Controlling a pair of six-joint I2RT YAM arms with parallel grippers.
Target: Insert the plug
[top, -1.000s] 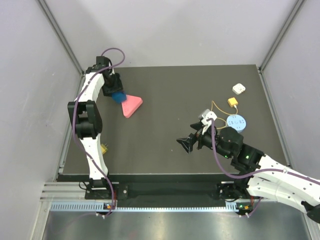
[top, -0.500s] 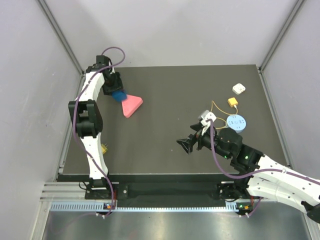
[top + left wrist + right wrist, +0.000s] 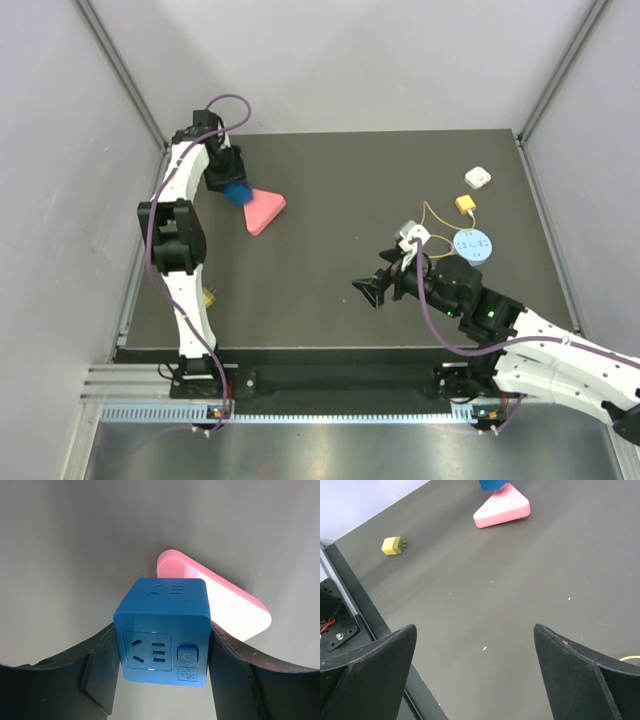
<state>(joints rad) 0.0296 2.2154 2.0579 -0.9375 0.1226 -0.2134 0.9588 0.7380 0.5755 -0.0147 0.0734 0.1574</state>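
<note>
left jaws clamped on blue socket cube (image 3: 161, 630), right jaws spread apart, empty

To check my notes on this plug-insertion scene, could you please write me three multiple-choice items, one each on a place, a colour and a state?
1. Where is the plug?
A. in the left gripper, over the pink socket
B. hanging off the near edge
C. at the table's middle

2. What colour is the cube between the fingers of the left gripper?
A. red
B. blue
C. green

3. How is the right gripper?
A. shut on the plug
B. shut on nothing
C. open and empty

Answers:
1 A: the left wrist view shows it held over the pink socket.
2 B: the left wrist view shows a blue cube clamped on both sides.
3 C: the right wrist view shows its fingers wide apart with only bare table between them.
</note>
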